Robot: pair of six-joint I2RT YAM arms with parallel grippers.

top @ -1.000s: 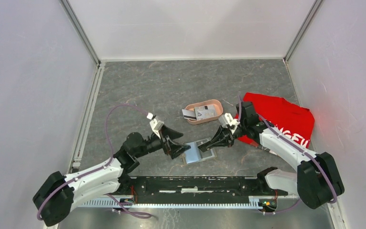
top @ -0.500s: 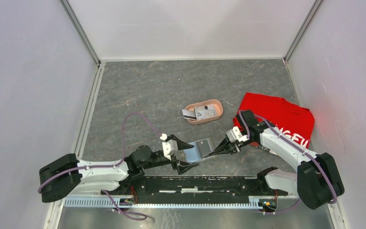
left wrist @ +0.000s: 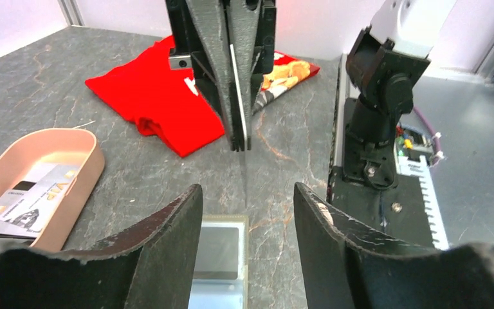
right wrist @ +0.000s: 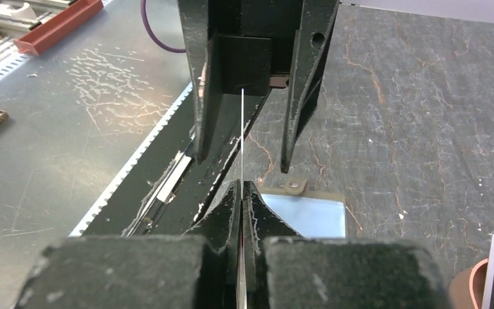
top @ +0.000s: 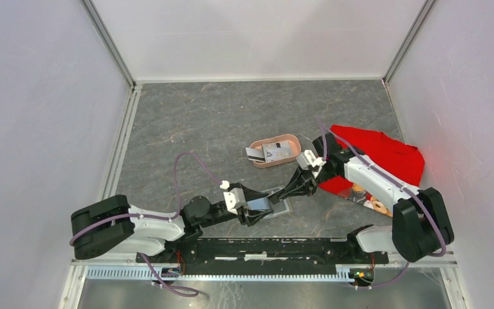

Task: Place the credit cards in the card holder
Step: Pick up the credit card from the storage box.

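Note:
The card holder point(top: 282, 205) lies open and flat near the front rail, its clear pockets up; the left wrist view has it point(left wrist: 222, 251) under the left fingers, and the right wrist view shows its stud tab point(right wrist: 294, 186). My right gripper point(top: 291, 192) point(right wrist: 240, 183) is shut on one credit card point(right wrist: 241, 135), held edge-on well above the holder. My left gripper point(top: 265, 207) point(left wrist: 247, 188) faces it, open, and the card's free end point(left wrist: 238, 96) reaches between its fingers without touching them. More credit cards point(top: 269, 152) point(left wrist: 32, 199) lie in the pink tray.
The pink oval tray point(top: 294, 143) point(left wrist: 13, 151) stands just behind the holder. A red T-shirt point(top: 386, 158) point(left wrist: 154, 96) lies at the right over a printed packet point(top: 368, 201). The black front rail point(top: 264, 248) runs close to the holder.
The left arm has reached right, over the holder, with its jaws narrowing. The right gripper, still gripping the card, remains above the holder.

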